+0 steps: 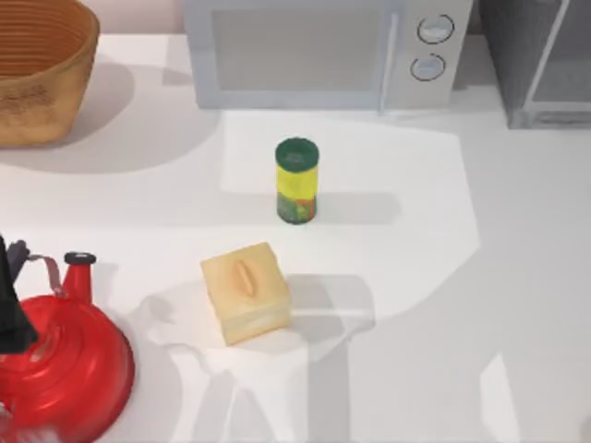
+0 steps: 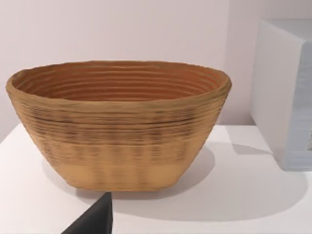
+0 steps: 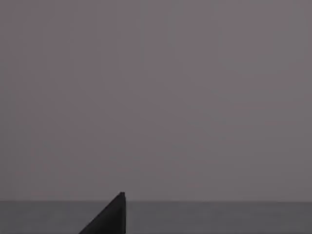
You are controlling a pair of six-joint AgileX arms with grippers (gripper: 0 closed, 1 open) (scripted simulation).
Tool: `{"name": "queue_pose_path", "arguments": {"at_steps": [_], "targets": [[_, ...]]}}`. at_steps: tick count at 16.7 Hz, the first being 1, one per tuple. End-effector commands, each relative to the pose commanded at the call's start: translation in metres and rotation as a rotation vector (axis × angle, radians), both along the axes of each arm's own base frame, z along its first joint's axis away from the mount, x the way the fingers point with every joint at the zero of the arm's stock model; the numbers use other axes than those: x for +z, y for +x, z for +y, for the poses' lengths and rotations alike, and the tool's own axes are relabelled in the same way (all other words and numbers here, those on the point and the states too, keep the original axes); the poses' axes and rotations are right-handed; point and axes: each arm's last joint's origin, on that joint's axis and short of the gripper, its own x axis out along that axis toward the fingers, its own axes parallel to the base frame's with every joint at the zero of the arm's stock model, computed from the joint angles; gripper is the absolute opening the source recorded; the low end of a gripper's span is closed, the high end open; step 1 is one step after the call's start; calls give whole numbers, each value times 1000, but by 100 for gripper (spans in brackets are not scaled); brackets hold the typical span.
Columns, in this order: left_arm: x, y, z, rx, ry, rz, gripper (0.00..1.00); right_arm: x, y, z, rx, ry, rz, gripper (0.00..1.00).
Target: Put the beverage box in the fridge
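The ribbed woven basket (image 2: 118, 124) sits left of the smooth white microwave (image 1: 323, 51); the dark grey fridge (image 1: 540, 60), cut off, stands right of it. Each tool's state: cannot tell. A tan cube-shaped box (image 1: 246, 292) lies before the microwave on the desk (image 1: 517, 277).

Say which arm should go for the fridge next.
Right, most likely. The fridge stands at the back right corner, beside the microwave. The left arm sits at the far left by the red kettle, facing the basket; the can lies between that arm and the fridge.
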Motion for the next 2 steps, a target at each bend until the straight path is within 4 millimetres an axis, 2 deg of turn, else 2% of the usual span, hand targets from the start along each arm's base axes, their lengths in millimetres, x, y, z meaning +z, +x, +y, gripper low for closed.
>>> {"name": "queue_pose_path", "arguments": {"at_steps": [2], "targets": [[0, 0, 0, 0, 0, 0, 100, 0, 0, 0, 0, 0, 0, 100]]}}
